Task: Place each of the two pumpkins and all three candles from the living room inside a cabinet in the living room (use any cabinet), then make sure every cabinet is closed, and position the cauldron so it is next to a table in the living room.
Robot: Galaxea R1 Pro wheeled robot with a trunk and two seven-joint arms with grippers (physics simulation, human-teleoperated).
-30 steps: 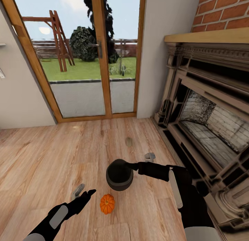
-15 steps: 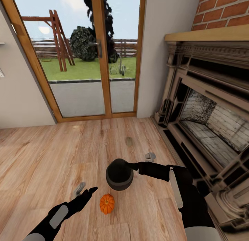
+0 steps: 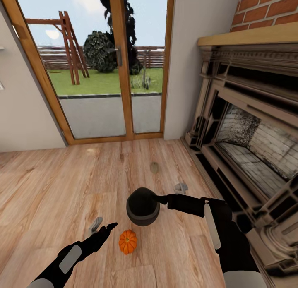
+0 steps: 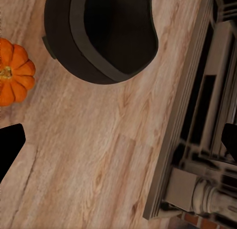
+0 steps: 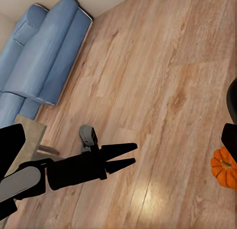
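Observation:
A matte black cauldron (image 3: 142, 206) stands on the wooden floor, and my right gripper (image 3: 159, 199) reaches its rim from the right. In the right wrist view that gripper's fingers stand wide apart, with the cauldron's edge (image 5: 233, 98) beside one finger. An orange ribbed pumpkin (image 3: 128, 241) (image 4: 12, 73) (image 5: 225, 167) lies just in front of the cauldron (image 4: 101, 34). My left gripper (image 3: 111, 226) (image 5: 134, 155) hovers left of the pumpkin, open and empty. A tan candle (image 3: 154, 168) lies further off on the floor. The cabinet is out of view.
A dark stone fireplace (image 3: 248, 155) runs along the right. Glass doors (image 3: 103, 73) close the far side. Small grey parts are mounted on my grippers' wrists. A blue sofa (image 5: 44, 66) and a pale table corner (image 5: 29, 135) appear in the right wrist view.
The head view has shifted slightly. My left gripper has crept a little toward the pumpkin. The cauldron and right arm have held their place.

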